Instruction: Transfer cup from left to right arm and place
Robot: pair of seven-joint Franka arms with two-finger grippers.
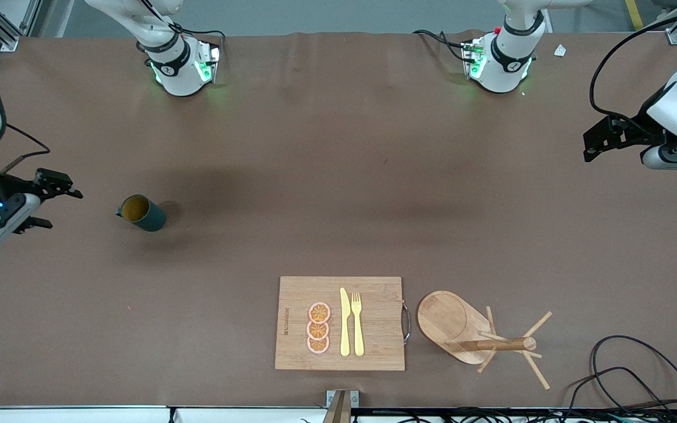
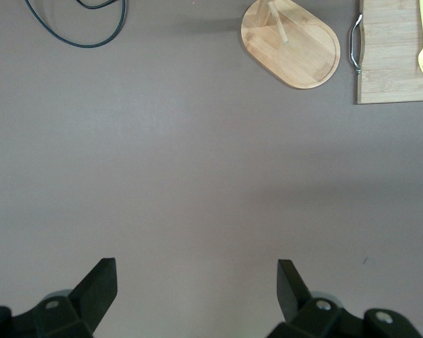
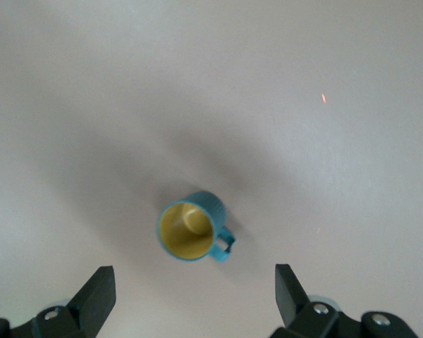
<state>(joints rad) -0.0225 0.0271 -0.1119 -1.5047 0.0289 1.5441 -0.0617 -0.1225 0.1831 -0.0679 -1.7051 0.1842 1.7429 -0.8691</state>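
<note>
The right end effector (image 1: 50, 202) hangs released beside the cup (image 1: 141, 212), apart from it. The cup stands upright on the tabletop (image 1: 338, 176) at the right arm's end, mouth up. The left end effector (image 1: 600, 141) waits released at its own end, arm cut off by the frame.

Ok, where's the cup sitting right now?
The cup stands upright on the bare table toward the right arm's end, free of both grippers. The open right gripper hangs beside it, and the cutting board lies nearer the front camera.
</note>
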